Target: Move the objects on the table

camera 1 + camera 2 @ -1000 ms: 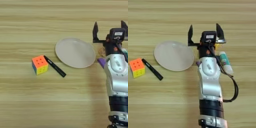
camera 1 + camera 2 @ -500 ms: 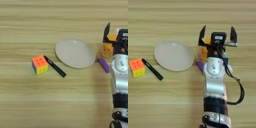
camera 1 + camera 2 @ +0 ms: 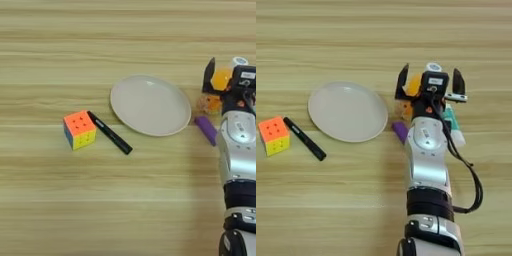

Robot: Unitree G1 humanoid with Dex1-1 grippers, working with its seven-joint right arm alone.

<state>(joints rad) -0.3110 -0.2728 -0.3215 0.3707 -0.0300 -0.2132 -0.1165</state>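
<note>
Right eye view shows the whole right arm (image 3: 428, 165) coming up from the bottom edge of the picture, with silver forearm and black wrist part. At its top the jaws (image 3: 430, 84) stand wide open, one black finger on each side, and nothing is held between them. The orange-juice bottle (image 3: 417, 83) with its white cap is seen just behind the jaws, partly hidden by the gripper body; whether a finger touches it cannot be told.

The round beige plate (image 3: 347, 111) is taken here as landmark. It lies on the wooden counter (image 3: 356, 40) and nothing lies on it. Just at the right of the plate, near its lower right rim, lies the small purple block (image 3: 400, 131), half covered by the forearm. The bottle is further to the right of the plate and a little beyond it. Still more to the right, on the other side of the arm, a white-and-green tube (image 3: 452, 125) lies on the counter, partly under a black cable.

At the left of the plate lies the black marker pen (image 3: 109, 132), placed diagonally, its far end pointing away from the plate. This far end is just beside the colourful puzzle cube (image 3: 79, 129), which stands left of the pen and well apart from the plate. The pen does not touch the plate.
</note>
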